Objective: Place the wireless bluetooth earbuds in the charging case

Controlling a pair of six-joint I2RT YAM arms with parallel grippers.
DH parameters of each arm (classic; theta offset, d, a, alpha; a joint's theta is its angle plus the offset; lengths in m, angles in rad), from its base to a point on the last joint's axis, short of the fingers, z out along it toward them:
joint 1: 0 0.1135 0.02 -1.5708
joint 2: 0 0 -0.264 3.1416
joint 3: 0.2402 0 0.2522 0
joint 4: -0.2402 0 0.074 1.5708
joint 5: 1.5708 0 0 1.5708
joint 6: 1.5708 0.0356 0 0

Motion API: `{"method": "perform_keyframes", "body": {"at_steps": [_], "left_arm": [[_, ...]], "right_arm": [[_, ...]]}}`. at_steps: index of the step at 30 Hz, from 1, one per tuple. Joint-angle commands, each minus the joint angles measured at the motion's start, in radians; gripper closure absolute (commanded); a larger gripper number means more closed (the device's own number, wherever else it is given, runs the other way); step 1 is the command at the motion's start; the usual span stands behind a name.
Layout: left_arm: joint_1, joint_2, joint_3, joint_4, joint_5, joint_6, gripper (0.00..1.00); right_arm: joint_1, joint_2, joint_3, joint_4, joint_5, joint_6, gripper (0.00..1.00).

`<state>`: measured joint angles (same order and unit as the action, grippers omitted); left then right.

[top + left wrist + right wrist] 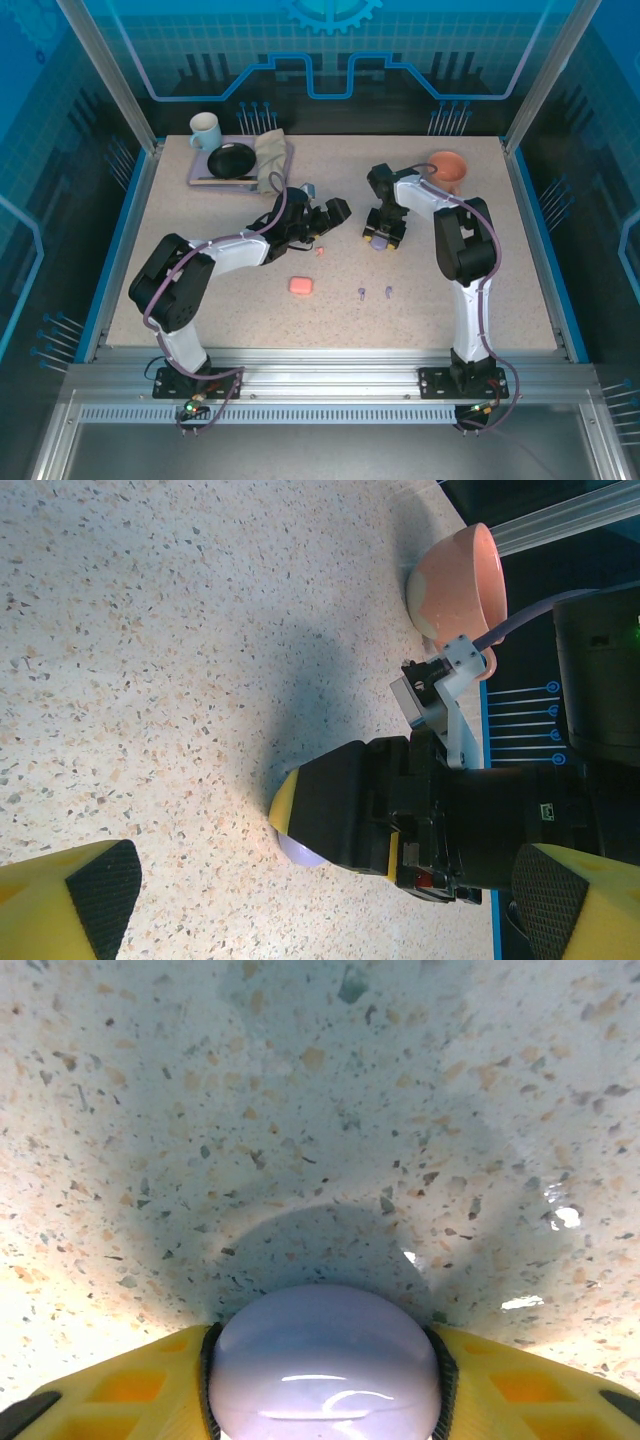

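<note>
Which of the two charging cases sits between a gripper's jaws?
The lilac case, between the yellow jaws of the right gripper. The salmon-pink case lies free on the table, away from both arms.

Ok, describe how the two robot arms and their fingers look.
Both the left arm and the right arm have glossy black joint housings joined by white links, with a lilac-grey cable running along each. Their fingers are bright yellow blocks with black textured pads.
</note>
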<state>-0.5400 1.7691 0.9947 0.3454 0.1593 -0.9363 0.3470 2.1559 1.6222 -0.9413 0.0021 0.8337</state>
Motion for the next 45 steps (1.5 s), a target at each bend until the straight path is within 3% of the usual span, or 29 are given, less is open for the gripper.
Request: {"method": "perform_keyframes", "body": {"at_steps": [1,32,45], "left_arm": [[-0.009,0.026,0.027,-0.006,0.026,0.016,0.01],[-0.061,0.094,-0.064,0.149,0.078,0.008,0.01],[-0.096,0.201,-0.083,0.352,0.097,-0.022,0.03]], "right_arm": [[-0.019,0.014,-0.016,-0.021,0.006,0.003,0.62],[-0.025,-0.025,0.059,-0.025,-0.031,0.051,0.63],[-0.028,0.007,0.099,0.002,-0.083,0.129,0.62]]}}
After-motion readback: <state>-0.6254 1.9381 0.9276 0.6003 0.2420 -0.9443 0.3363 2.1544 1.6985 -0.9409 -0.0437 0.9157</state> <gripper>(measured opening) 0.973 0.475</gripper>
